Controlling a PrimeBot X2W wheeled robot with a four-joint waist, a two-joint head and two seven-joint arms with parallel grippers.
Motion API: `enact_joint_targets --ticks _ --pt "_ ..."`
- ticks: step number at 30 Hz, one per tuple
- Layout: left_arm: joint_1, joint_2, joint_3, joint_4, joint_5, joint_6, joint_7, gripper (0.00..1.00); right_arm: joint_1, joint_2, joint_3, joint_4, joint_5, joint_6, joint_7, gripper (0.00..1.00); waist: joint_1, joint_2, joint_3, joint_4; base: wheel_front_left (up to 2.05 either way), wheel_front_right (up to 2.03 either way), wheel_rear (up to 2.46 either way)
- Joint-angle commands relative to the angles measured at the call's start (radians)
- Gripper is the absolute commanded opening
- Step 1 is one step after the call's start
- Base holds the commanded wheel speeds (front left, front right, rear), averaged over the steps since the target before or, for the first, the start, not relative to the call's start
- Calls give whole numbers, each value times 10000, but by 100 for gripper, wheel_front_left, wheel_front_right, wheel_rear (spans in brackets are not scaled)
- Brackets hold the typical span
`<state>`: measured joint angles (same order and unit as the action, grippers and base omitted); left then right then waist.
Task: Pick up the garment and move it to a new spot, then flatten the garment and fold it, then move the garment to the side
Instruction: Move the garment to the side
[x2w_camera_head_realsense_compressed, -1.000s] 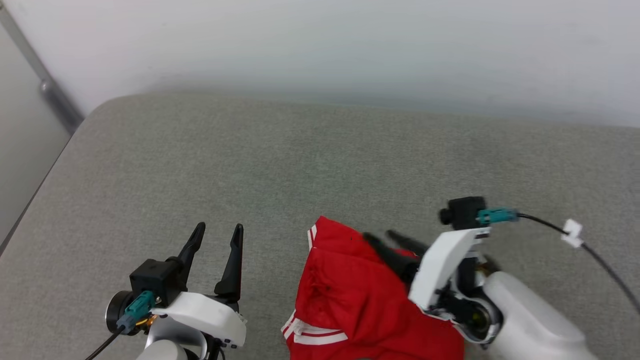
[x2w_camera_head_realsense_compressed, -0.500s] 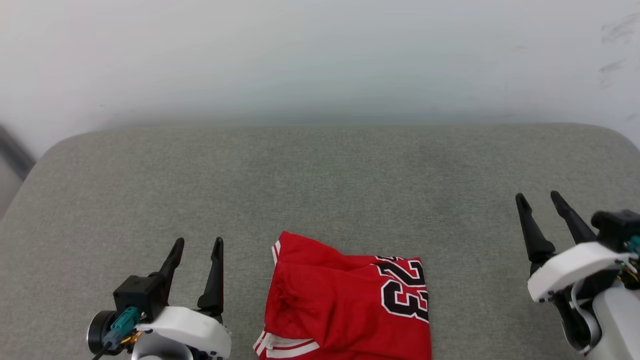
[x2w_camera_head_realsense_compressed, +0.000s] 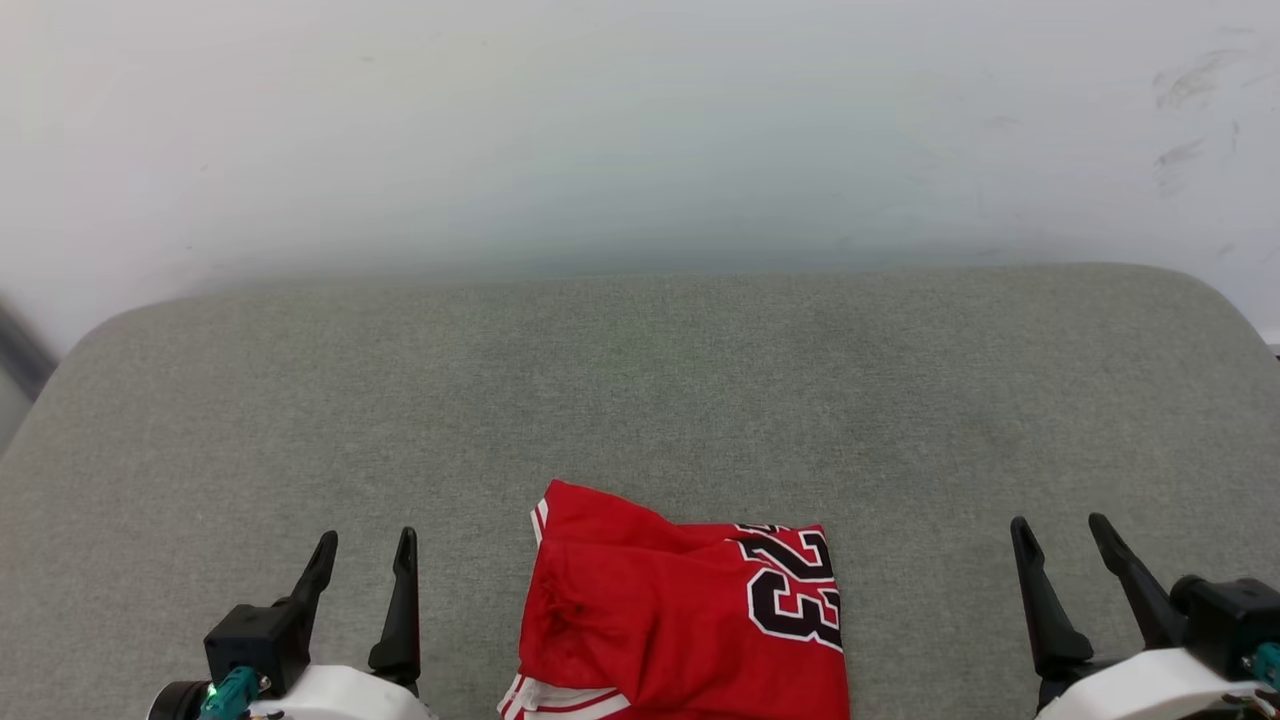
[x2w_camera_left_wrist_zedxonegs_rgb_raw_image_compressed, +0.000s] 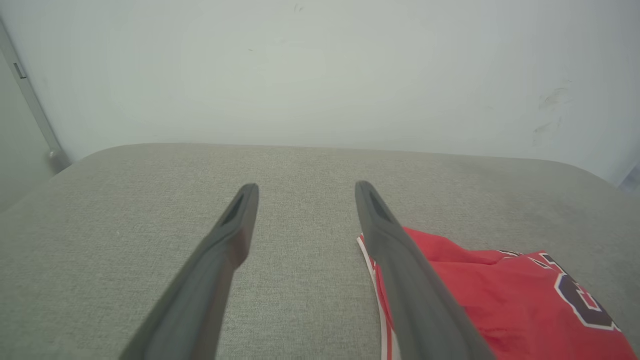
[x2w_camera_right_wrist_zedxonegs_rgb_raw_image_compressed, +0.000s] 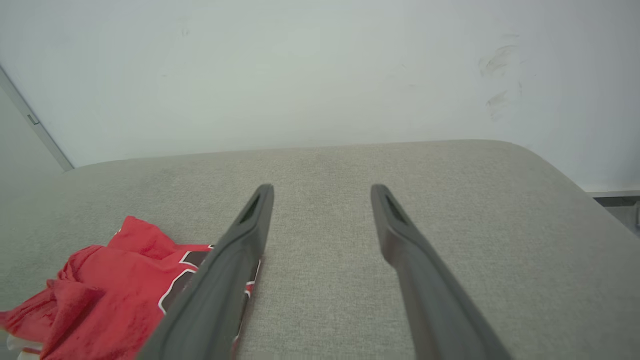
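The garment (x2w_camera_head_realsense_compressed: 680, 610) lies folded into a red block at the near middle of the grey cushion, with a black "23" on its right part and white striped trim at its near left corner. My left gripper (x2w_camera_head_realsense_compressed: 365, 545) stands open to its left, apart from it and holding nothing. Off to the right, my right gripper (x2w_camera_head_realsense_compressed: 1060, 525) is open too, well away from the cloth. In the left wrist view the garment (x2w_camera_left_wrist_zedxonegs_rgb_raw_image_compressed: 500, 300) sits right of the open left gripper (x2w_camera_left_wrist_zedxonegs_rgb_raw_image_compressed: 305, 187). The right wrist view has the garment (x2w_camera_right_wrist_zedxonegs_rgb_raw_image_compressed: 115, 290) left of the open right gripper (x2w_camera_right_wrist_zedxonegs_rgb_raw_image_compressed: 322, 190).
The grey cushioned surface (x2w_camera_head_realsense_compressed: 640, 400) stretches from the grippers to a pale wall (x2w_camera_head_realsense_compressed: 640, 130) behind it, with rounded far corners at left and right. A grey strip (x2w_camera_left_wrist_zedxonegs_rgb_raw_image_compressed: 30, 100) runs down the wall at far left.
My right gripper has drawn off the garment and swung to the right, leaving the folded cloth lying free. The head camera turned and tilted, so the whole picture shifted. The left gripper stays open.
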<state>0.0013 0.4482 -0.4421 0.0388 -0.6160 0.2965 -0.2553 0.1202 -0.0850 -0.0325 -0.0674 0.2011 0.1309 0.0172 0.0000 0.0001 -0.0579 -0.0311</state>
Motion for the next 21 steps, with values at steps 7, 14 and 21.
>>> enact_joint_targets --ticks 7,14,21 --pt "125 102 58 0 -98 28 34 100 734 276 -167 -1324 -277 -3 780 100 0 -1 -78 -7 0 0 0" --pt "-17 12 124 38 -194 -9 4 100 861 347 -335 -1655 -120 -3 1282 100 0 -1 -40 -11 0 0 0" --pt "-117 -89 267 -60 -124 -28 -38 100 338 351 -1578 -512 1586 -2 2855 100 0 -1 133 107 0 0 0"
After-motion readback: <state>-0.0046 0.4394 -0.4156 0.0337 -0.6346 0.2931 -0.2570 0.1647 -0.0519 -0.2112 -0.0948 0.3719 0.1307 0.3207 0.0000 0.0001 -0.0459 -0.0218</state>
